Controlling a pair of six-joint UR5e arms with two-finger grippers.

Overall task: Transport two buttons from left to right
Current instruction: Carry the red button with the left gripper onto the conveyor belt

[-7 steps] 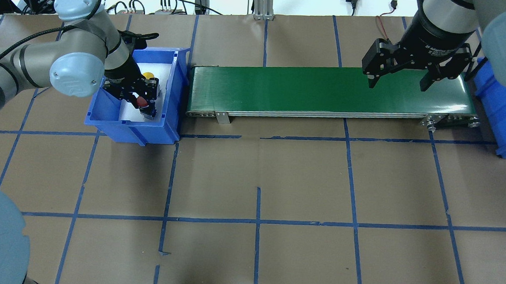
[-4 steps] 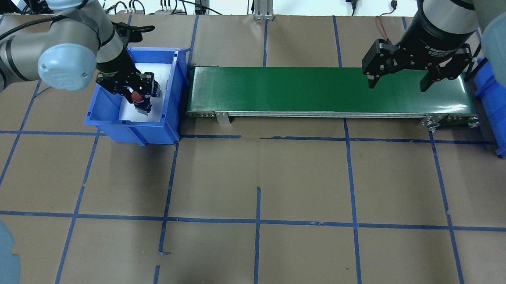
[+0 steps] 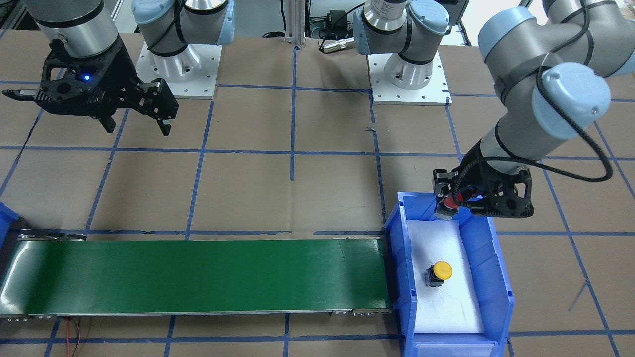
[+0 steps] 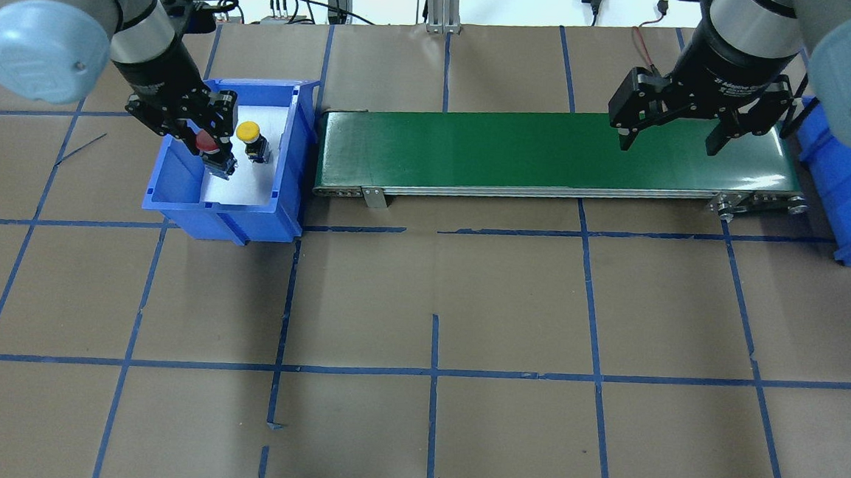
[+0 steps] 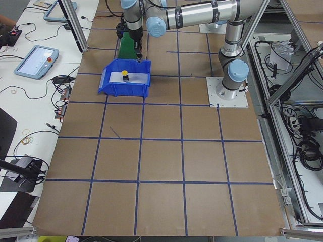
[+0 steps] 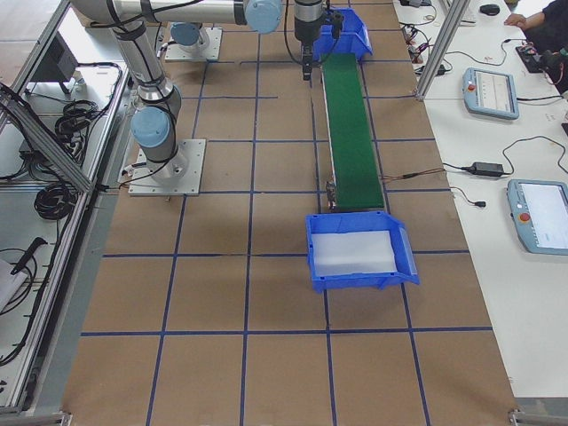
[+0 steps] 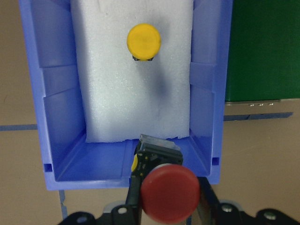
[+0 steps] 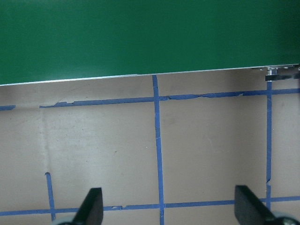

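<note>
Look: your left gripper squeezes the red button tight, up over the blue bin's end wall. The yellow button sits on the white foam inside. Your right gripper hangs wide apart beside the green belt.

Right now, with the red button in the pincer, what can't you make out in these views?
Red button: in the left wrist view its cap hides where the left pincer grips its body.
Yellow button: same view, the cap covers most of its switch body.
Right pincer: the right wrist view's bottom edge cuts off all but its fingertips.
Right bin: cut off by the overhead view's right edge.
</note>
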